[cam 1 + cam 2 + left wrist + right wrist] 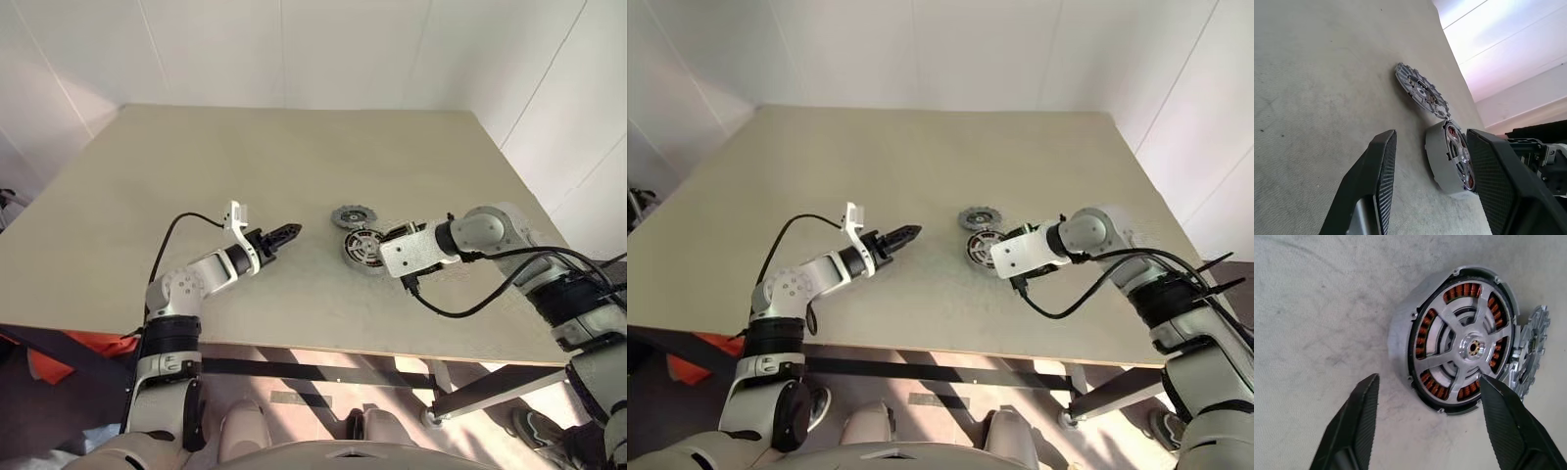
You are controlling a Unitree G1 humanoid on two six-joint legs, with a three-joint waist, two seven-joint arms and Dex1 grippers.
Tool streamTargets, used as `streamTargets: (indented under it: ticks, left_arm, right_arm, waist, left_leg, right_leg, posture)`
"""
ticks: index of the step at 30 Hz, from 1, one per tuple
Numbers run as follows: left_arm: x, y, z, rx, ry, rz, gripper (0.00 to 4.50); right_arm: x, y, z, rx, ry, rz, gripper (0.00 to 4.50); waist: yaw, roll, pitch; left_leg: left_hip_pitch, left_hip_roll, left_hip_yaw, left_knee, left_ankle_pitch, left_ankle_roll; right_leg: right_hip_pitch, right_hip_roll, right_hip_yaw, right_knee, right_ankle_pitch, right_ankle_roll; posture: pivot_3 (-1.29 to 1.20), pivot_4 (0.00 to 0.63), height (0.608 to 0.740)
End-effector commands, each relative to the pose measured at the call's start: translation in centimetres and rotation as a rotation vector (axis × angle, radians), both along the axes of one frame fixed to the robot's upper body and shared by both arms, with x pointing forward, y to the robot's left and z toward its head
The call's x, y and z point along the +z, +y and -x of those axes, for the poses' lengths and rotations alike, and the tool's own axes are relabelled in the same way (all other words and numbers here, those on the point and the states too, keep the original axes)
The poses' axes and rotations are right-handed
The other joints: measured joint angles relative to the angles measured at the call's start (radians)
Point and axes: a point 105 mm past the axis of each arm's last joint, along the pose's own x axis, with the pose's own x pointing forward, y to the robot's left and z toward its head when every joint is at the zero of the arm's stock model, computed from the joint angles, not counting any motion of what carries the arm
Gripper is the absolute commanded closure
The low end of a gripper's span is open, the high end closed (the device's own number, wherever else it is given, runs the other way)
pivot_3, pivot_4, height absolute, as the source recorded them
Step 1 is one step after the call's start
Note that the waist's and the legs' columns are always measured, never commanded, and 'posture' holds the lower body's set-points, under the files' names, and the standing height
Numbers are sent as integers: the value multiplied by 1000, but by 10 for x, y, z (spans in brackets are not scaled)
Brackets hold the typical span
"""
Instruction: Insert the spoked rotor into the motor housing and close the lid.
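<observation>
The motor housing [1400, 338], a pale metal puck with red-copper windings, lies on the table with the spoked rotor [1469, 347] seated inside it. The lid [353, 216], a grey finned disc, lies flat just behind the housing [364, 248], touching its edge. My right gripper [1429, 379] hangs open right over the housing, pointing down at it, with nothing between its fingers. My left gripper [287, 233] is open and empty, held low over the table a little to the left of the housing and pointing toward it.
The beige table [245, 157] stretches far behind and to the left of the parts. A black cable [470, 304] loops from my right wrist near the table's front edge. White walls stand behind and to the right.
</observation>
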Motion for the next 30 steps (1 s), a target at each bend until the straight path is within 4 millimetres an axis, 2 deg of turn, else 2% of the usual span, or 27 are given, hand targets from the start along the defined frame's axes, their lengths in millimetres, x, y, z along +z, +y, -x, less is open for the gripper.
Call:
streamTargets:
  ticks: [1,7,16,20,30]
  left_arm:
    - [7,8,2,43,-35,19,2076]
    - [5,14,3,70,-29,15,2076]
    - [-4,4,4,57,-7,12,2076]
    - [-4,2,2,53,-5,11,2076]
    - [-8,8,1,71,1,1,2076]
  right_arm:
    - [14,6,-3,64,-26,1,14]
    - [8,-1,0,97,-5,43,14]
    - [12,-11,9,101,-3,62,14]
    - [7,-12,9,96,6,70,14]
    - [0,-1,17,141,19,72,14]
  waist:
    - [-1,0,0]
    - [5,0,0]
    - [9,0,0]
    - [9,0,0]
    - [8,0,0]
  left_leg:
    - [-1,0,0,0,-1,1]
    - [-8,0,0,4,-1,9]
    - [-7,1,0,14,-4,7]
    - [-6,1,0,15,-4,7]
    - [-6,1,0,15,-4,7]
  right_leg:
    - [-1,0,0,0,0,0]
    - [-4,-1,-2,-1,0,0]
    - [-2,-1,-1,4,0,0]
    - [-2,-1,0,7,0,0]
    - [-2,-1,0,7,0,0]
  posture:
    - [0,0,740]
    - [0,0,740]
    - [0,0,740]
    - [0,0,740]
    - [0,0,740]
